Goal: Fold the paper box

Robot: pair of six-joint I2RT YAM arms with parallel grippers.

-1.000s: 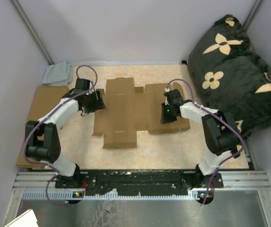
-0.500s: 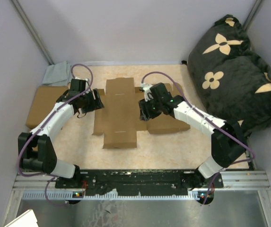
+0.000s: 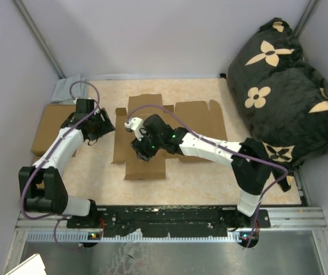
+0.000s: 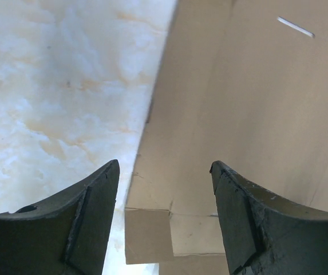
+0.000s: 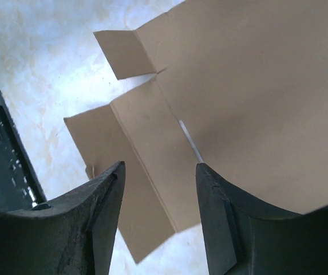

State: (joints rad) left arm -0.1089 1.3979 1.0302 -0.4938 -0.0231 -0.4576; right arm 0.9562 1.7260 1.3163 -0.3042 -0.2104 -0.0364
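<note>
The right tool [image 3: 141, 150], fingers spread with nothing between them, hangs over the near end of the paper box's [image 3: 195, 117] middle strip. Its arm stretches low from the base at 5 o'clock, lying across the sheet's right panel. The left tool [image 3: 107, 127], likewise spread and empty, points at the sheet's 9 o'clock edge, its arm bent out along the left side of the tabletop [image 3: 198, 177].

A brown box [image 3: 48, 130] lies at 9 o'clock, a grey cloth [image 3: 69, 89] at 10, and a black flowered cushion [image 3: 278, 86] fills the 2 o'clock corner.

The paper box lies flat and unfolded mid-tabletop. Its middle strip runs 12 to 6, and a wide panel extends towards 3.
</note>
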